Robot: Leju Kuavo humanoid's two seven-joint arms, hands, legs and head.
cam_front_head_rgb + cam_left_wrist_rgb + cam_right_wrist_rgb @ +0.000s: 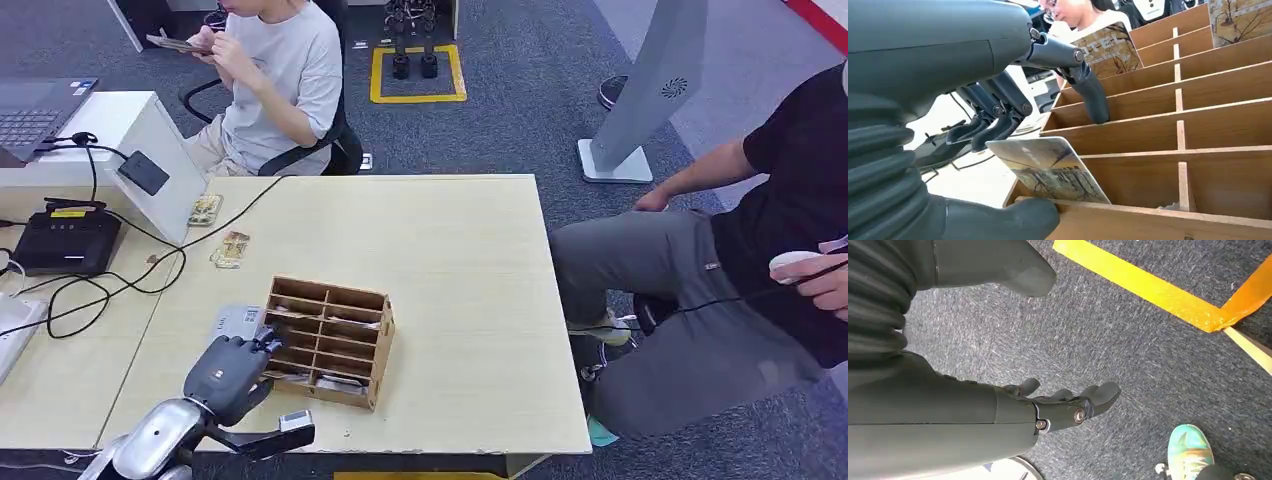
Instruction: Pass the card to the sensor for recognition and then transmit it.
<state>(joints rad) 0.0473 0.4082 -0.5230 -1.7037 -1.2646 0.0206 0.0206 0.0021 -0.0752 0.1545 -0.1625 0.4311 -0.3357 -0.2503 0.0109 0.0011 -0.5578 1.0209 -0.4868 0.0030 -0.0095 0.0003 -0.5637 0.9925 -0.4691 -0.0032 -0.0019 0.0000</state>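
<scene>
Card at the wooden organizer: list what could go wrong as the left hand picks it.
The card juts from a slot of the wooden organizer between the left hand's thumb and fingers, not visibly pinched; it may slip. Fingers could catch the dividers and drag the organizer. Cables lie toward the black sensor.

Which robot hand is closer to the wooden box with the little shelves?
The left hand. It is right at the wooden box, fingers reaching into its slots. The right hand hangs down over the carpet.

Pale wood table (pixel 440 300) — wooden compartment rack (pixel 330 342) near-left, loose cards (pixel 229 249) far-left, black cable (pixel 245 205) trailing.
</scene>
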